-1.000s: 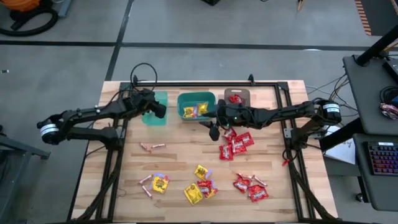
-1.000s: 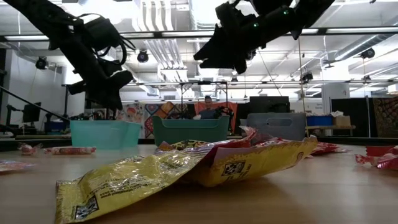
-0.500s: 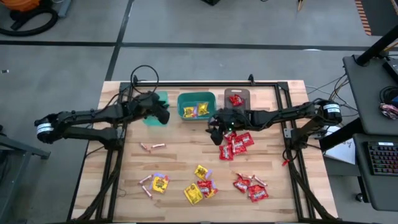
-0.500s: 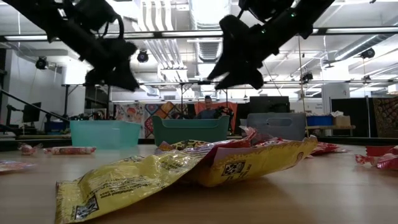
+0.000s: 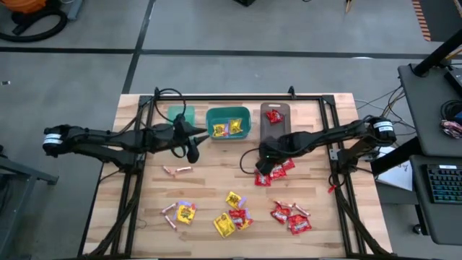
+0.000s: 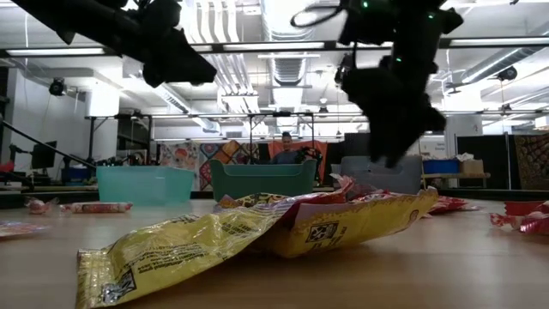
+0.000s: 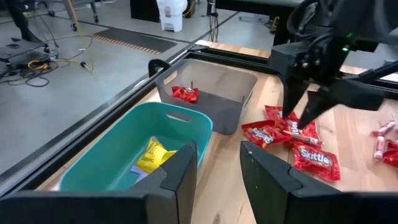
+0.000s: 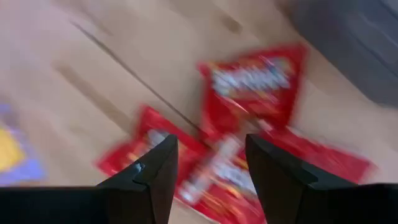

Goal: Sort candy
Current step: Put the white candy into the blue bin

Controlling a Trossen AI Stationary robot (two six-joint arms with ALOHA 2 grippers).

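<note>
Red packets [image 8: 249,81] lie under my spread right jaws [image 8: 205,155], my left jaws [image 7: 217,168] parted beside the teal bin [image 7: 186,121].

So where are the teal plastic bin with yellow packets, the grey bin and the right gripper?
Teal plastic bin [image 5: 211,124]: high view, left rim.
Grey bin [image 5: 284,110]: high view, right rim.
Right gripper [image 5: 264,167]: high view, between fingertips.

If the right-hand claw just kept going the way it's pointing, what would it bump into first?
Most likely the pile of red packets on the table. The right gripper points down at them with its fingers open, and nothing shows between; how far off they are is unclear. In the high view it hangs over that same cluster.
</note>
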